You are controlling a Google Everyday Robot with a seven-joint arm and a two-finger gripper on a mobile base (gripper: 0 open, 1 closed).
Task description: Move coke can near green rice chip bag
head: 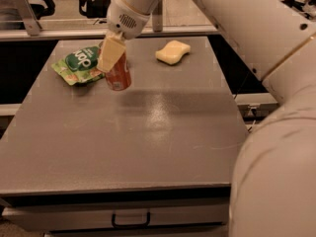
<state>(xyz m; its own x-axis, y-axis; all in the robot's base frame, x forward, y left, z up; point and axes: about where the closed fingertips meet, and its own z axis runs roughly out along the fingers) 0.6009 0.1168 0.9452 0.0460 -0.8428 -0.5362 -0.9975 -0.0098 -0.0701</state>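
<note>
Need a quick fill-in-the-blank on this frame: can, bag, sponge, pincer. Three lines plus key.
1. The pincer is shut on the can, which is ___ in colour.
2. In the picture, the chip bag lies to the can's ___.
3. Of the chip bag and the sponge, the can is closer to the ___.

Missing words: red; left; chip bag.

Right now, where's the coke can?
In the camera view, the coke can is above the far left of the table, tilted in the gripper, just right of the green rice chip bag and left of the yellow sponge.
</note>
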